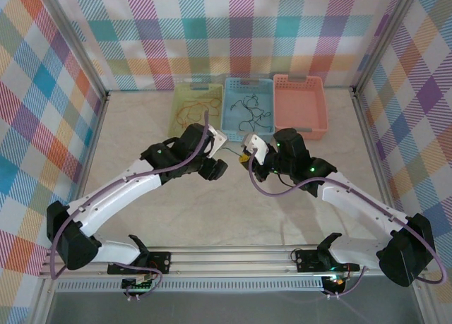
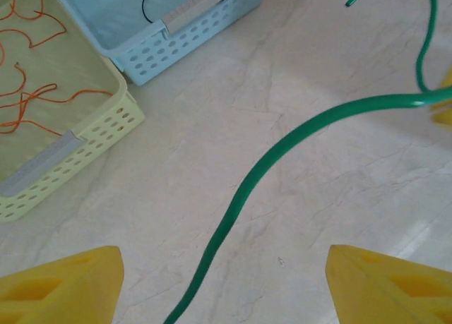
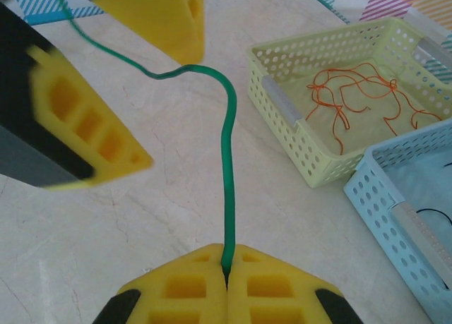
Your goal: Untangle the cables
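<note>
The right gripper is pinching one end of the green cable between fully closed fingers, with the wire stretching away over the marbled table toward the other arm. The left gripper is standing wide open, that cable running through the gap between its yellow fingers with nothing clamped. Red-orange cables are lying in the yellow-green basket, and black cables in the blue basket.

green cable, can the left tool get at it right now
Probably yes: the green cable runs between the fingers of the open left tool, nothing blocking, while the right tool pinches it further along.
</note>
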`<action>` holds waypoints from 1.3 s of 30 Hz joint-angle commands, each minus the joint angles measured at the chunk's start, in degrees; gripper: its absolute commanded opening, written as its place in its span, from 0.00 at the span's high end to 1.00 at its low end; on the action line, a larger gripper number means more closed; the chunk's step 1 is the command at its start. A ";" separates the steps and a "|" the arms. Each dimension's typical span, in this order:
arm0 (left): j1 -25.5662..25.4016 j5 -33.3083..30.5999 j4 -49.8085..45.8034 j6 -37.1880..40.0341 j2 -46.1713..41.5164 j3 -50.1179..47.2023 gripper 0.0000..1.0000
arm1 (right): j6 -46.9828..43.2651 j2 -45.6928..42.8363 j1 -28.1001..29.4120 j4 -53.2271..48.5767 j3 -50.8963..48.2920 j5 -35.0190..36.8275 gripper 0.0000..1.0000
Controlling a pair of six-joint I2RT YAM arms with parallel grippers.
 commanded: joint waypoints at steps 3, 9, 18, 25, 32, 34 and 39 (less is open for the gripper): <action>-0.30 -4.16 5.37 -2.67 -0.35 0.08 0.53 | 0.81 -0.98 0.44 -0.22 1.10 -1.54 1.00; -0.29 -0.89 15.20 -9.58 -3.03 -5.32 0.97 | 4.64 -1.63 0.39 3.78 -0.92 -3.09 1.00; 1.87 -3.72 32.92 -24.86 -8.70 -14.16 1.00 | 19.67 -2.52 1.30 17.88 -11.50 -9.22 1.00; 2.59 -0.42 43.35 -35.06 -8.98 -17.44 1.00 | 21.02 3.03 7.95 19.35 -9.43 -7.75 1.00; 2.70 0.34 42.34 -34.62 -9.33 -15.85 0.81 | 21.40 4.17 7.95 19.89 -8.96 -3.86 1.00; 2.70 0.44 41.39 -33.48 -10.28 -15.57 0.49 | 21.58 3.71 7.70 19.73 -8.92 -1.71 1.00; 3.11 -4.84 35.10 -29.26 -16.55 -15.07 0.18 | 21.85 1.03 3.60 16.99 -8.24 1.67 1.00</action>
